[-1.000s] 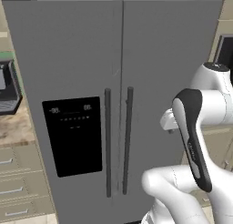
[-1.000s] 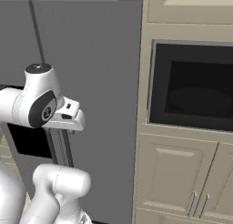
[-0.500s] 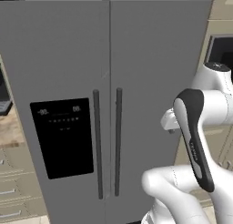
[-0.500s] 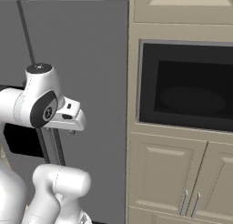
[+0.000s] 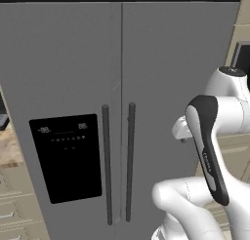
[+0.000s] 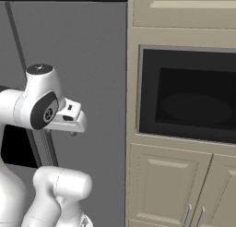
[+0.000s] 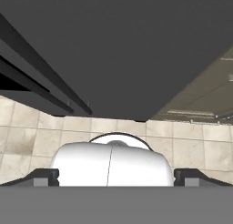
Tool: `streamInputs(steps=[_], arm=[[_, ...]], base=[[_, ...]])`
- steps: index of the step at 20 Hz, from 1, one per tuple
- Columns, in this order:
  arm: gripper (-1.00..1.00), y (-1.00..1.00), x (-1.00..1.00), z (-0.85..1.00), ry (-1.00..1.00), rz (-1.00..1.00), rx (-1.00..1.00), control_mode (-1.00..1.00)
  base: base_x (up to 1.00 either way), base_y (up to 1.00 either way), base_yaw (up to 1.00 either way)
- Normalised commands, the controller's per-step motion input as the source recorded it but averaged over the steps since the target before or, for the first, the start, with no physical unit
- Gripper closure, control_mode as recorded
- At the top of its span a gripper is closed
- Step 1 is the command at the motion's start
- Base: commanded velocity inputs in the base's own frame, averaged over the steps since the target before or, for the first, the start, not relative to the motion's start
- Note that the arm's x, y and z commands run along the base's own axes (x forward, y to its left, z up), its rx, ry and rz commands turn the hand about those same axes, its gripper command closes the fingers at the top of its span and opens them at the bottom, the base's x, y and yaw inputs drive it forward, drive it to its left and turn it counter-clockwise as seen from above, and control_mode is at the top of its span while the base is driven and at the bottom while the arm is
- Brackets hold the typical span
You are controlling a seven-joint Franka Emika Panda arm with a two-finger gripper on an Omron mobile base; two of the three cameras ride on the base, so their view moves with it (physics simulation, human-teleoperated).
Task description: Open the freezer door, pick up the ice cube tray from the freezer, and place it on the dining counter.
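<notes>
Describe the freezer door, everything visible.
The freezer door is the left of two flat grey doors, matte metal by its look. A black dispenser panel with faint pale readouts sits low on it. A long dark vertical handle runs along its right edge, beside the other door's handle. The door is shut, flush with its neighbour. Nothing touches it.

Freezer door cropped at edges

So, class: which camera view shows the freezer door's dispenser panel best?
The left base view: the whole black dispenser panel faces the camera on the freezer door. In the right base view only a dark patch shows behind the arm.
</notes>
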Motion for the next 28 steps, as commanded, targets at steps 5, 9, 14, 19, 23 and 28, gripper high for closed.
streamInputs(steps=[5, 9, 14, 19, 23, 28], arm=[[-1.00, 0.00, 0.00, 0.00, 0.00, 0.00, 0.00, 1.00], [-1.00, 0.00, 0.00, 0.00, 0.00, 0.00, 0.00, 1.00], [-1.00, 0.02, -0.01, 0.00, 0.00, 0.00, 0.00, -1.00], [-1.00, 0.47, -0.06, -0.06, -0.01, 0.00, -0.02, -1.00], [-1.00, 0.84, -0.23, -0.09, -0.03, 0.00, -0.04, -1.00], [-1.00, 0.79, -0.17, -0.01, 0.00, 0.00, -0.01, -1.00]], base=[[0.03, 0.00, 0.00], [0.00, 0.00, 0.00], [0.00, 0.00, 0.00], [0.00, 0.00, 0.00], [0.00, 0.00, 0.00], [0.00, 0.00, 0.00]])
